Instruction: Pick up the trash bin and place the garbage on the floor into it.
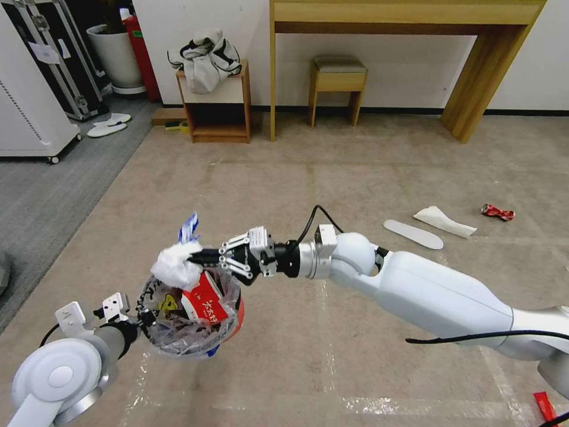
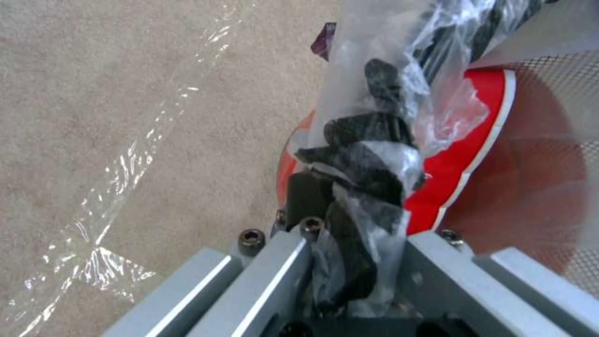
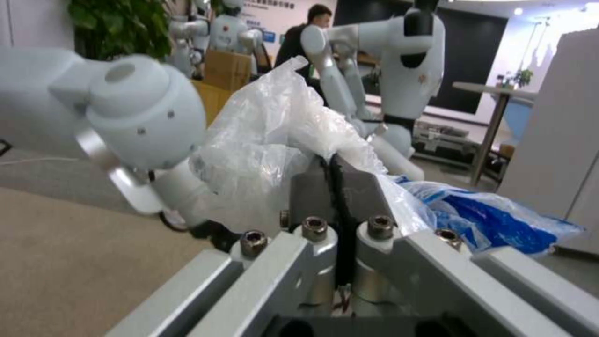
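The left gripper (image 1: pixel 142 315) holds the trash bin (image 1: pixel 228 323) up off the floor (image 1: pixel 355 178), down at about seven o'clock in front of the robot. Its fingers (image 2: pixel 306 192) are pressed together on the bin's rim, pinching the edge along with the clear liner bag (image 2: pixel 437 107) bunched over it. Inside the bin a red-and-white carton (image 1: pixel 204 302) stands tilted against the far wall.

The right arm (image 1: pixel 415 290) reaches across from four o'clock toward nine o'clock, and the right gripper (image 1: pixel 192 258) sits just above the bin's rim. Its fingertips are pinched shut on a crumpled white tissue (image 1: pixel 173 265), which hangs over the far-left edge of the bin, touching the carton's top corner. A blue-and-white wrapper (image 1: pixel 188 228) pokes up just behind the tissue; from the right wrist it shows as a blue plastic piece (image 3: pixel 493 220) lying beside the closed fingers (image 3: pixel 359 185).

Out on the beige carpet at about two o'clock, well apart from the bin, lie a flat white slipper (image 1: pixel 413 233), another white piece (image 1: pixel 443 220) just beside it, and a crushed red can (image 1: pixel 498 212) farther right. A red wrapper (image 1: pixel 545 406) lies at five o'clock by the robot's base.
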Controlling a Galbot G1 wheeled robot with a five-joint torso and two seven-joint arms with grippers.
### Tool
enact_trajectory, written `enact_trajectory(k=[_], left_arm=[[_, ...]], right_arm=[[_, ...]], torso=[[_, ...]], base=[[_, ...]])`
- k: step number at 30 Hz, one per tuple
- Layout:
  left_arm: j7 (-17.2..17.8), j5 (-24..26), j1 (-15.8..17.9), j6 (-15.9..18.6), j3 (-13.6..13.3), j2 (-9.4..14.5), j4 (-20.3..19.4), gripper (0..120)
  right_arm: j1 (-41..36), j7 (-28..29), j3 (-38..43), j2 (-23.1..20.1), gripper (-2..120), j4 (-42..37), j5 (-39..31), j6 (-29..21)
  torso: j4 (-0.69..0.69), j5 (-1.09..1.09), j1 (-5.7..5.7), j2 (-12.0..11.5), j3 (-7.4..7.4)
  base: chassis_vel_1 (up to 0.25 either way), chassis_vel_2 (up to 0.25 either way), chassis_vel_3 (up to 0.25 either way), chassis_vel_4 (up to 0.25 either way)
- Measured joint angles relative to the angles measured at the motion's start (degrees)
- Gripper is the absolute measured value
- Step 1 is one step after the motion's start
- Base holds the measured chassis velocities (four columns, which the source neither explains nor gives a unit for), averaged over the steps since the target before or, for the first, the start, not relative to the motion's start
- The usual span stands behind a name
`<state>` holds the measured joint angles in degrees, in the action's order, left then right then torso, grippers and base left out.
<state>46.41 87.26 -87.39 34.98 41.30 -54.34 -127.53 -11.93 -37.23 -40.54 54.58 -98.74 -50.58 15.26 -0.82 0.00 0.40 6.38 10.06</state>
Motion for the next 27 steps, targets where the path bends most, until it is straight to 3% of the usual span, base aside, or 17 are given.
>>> enact_trajectory(k=[21, 26, 27], left_arm=[[0.1, -0.5, -1.4, 0.0, 0.6, -0.9, -2.9, 0], [0.2, -0.5, -1.7, 0.0, 0.7, -0.9, -3.4, 0], [0.2, -0.5, -2.0, 0.0, 0.8, -1.1, -3.7, 0]], right_arm=[[-1.6, 0.0, -2.1, -0.1, 1, 2.2, 2.8, 0.5], [-1.4, 0.6, -2.7, 0.3, 13, 3.0, 3.0, 0.7], [-1.1, 1.1, -3.0, 0.7, 22, 3.7, 3.3, 0.9]], torso=[[0.00, 0.00, 0.00, 0.0, 0.00], [0.00, 0.00, 0.00, 0.0, 0.00], [0.00, 0.00, 0.00, 0.0, 0.00]], base=[[0.000, 0.000, 0.000, 0.000], [0.000, 0.000, 0.000, 0.000], [0.000, 0.000, 0.000, 0.000]])
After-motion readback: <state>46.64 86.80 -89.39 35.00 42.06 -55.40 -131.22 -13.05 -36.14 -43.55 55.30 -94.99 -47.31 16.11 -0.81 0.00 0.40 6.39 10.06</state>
